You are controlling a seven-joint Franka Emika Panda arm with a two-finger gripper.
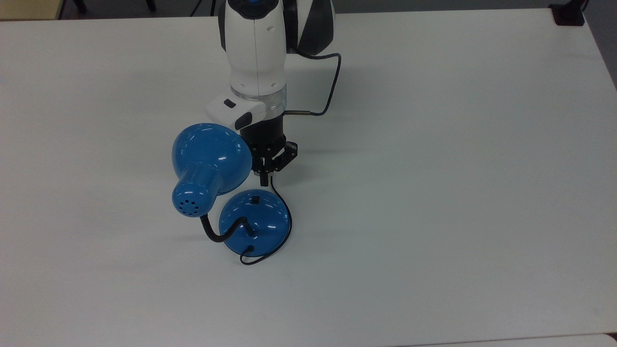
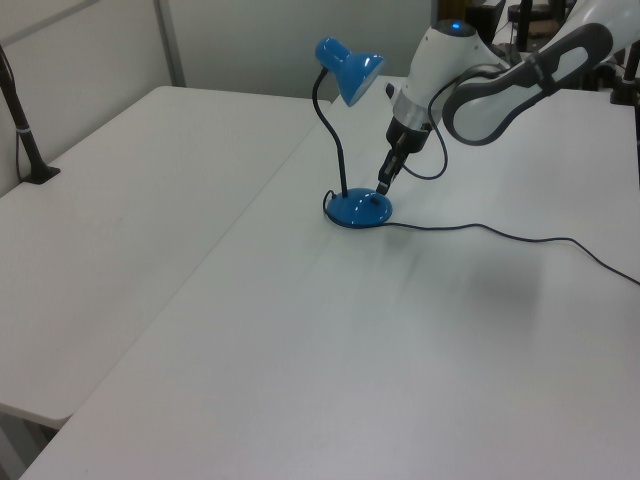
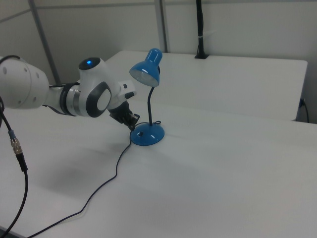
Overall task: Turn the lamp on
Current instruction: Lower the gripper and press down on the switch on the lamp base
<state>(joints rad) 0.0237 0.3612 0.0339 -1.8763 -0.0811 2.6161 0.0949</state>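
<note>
The blue lamp stands on the white table. Its dome shade hangs on a black bendy neck over the round base. A small black switch sits on top of the base. My gripper is shut with nothing in it. It tilts down beside the shade, its tip just above the base near the switch. In the left view the gripper hovers right over the base. The right view has the gripper close to the base, under the shade.
The lamp's thin black cord trails across the table towards the left view's right. My arm's own cable loops beside the wrist. A black clamp post stands on the neighbouring table. A dark block sits at the far corner.
</note>
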